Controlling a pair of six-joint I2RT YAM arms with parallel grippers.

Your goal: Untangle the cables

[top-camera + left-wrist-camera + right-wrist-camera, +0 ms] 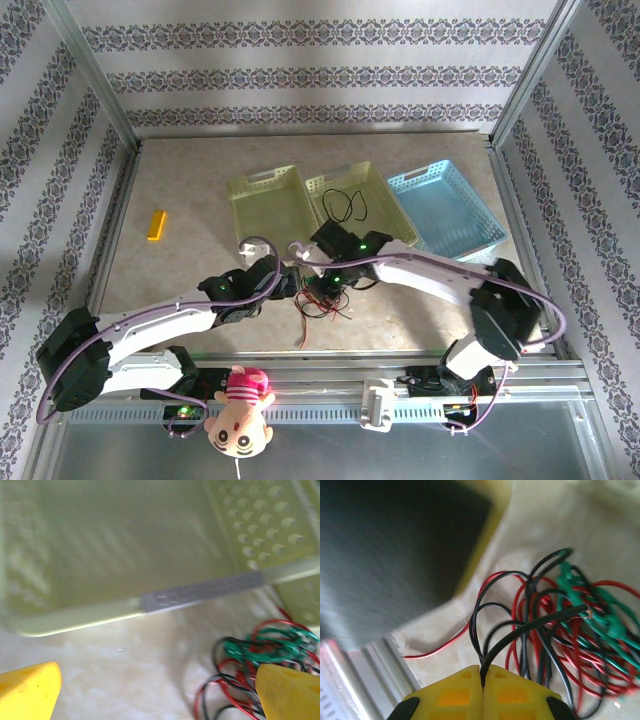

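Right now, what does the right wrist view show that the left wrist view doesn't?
Right wrist: the right gripper shut on a black cable that runs into the tangle, and a red end trailing toward a metal rail. Left wrist: the left gripper open, facing a yellow-green basket at its rim, close beside the tangle. Both: the red, black and green tangle lying on the table.
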